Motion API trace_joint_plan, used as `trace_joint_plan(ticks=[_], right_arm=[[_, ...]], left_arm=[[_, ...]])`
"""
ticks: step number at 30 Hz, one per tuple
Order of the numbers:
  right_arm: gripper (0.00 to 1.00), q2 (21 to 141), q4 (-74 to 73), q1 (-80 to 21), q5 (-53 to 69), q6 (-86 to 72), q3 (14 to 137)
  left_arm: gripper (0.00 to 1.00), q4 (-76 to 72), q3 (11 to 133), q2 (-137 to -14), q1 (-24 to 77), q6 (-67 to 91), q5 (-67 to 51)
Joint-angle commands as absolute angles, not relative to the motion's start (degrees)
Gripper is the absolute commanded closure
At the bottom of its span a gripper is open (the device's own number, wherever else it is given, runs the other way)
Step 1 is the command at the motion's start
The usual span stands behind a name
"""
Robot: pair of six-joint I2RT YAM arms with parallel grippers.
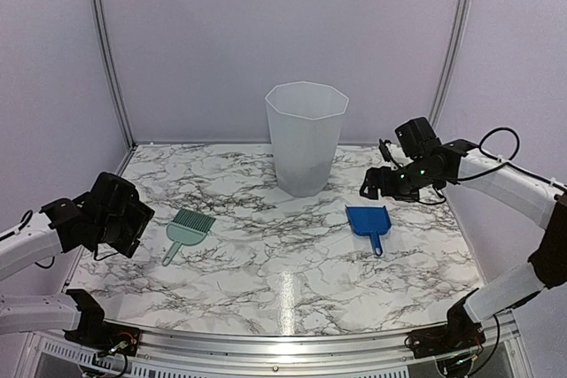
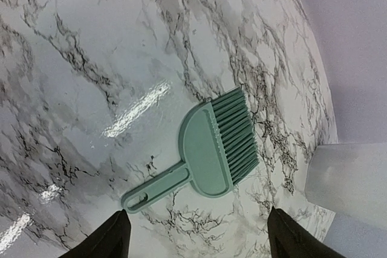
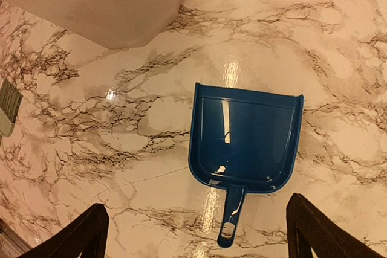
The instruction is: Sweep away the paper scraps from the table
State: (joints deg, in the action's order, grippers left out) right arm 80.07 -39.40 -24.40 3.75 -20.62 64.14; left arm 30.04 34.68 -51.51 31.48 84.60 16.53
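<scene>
No paper scraps show in any view. The white marble table [image 1: 292,263] bears a pale green hand brush [image 1: 187,231] at the left and a blue dustpan [image 1: 368,221] at the right. My left gripper [image 1: 133,219] is open and empty, held above the table just left of the brush; in the left wrist view the brush [image 2: 214,152] lies beyond the wide-apart fingertips [image 2: 112,240]. My right gripper [image 1: 372,188] is open and empty, above and behind the dustpan, which lies empty in the right wrist view [image 3: 245,140].
A tall translucent white bin [image 1: 306,137] stands at the back middle of the table, also in the left wrist view [image 2: 351,179] and the right wrist view [image 3: 97,4]. Purple walls close in the back and sides. A metal edge [image 1: 283,343] runs along the front.
</scene>
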Motion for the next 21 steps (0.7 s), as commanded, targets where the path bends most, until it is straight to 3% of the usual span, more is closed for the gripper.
trace_joint_plan(ticks=[1,2,3,14,21], right_arm=[[0.07,74.92,-36.78,-23.99,1.95,-17.77,68.45],[0.07,73.89,-36.18,-23.99,1.73,-17.27,69.19],[0.07,72.96,-35.92,-23.99,1.24,-16.90,70.04],[0.05,68.05,-33.24,-23.99,-3.61,-14.31,80.47],[0.01,62.66,-29.01,-23.99,-3.51,-12.97,79.25]], left_arm=[[0.13,34.24,42.69,-49.85,31.20,74.45,23.49],[0.04,34.52,45.43,-49.84,31.20,71.91,24.77],[0.01,34.76,47.55,-50.02,31.20,69.17,26.31],[0.01,34.71,67.65,-54.68,31.20,39.76,35.46],[0.01,30.06,69.35,-53.47,31.20,30.41,36.91]])
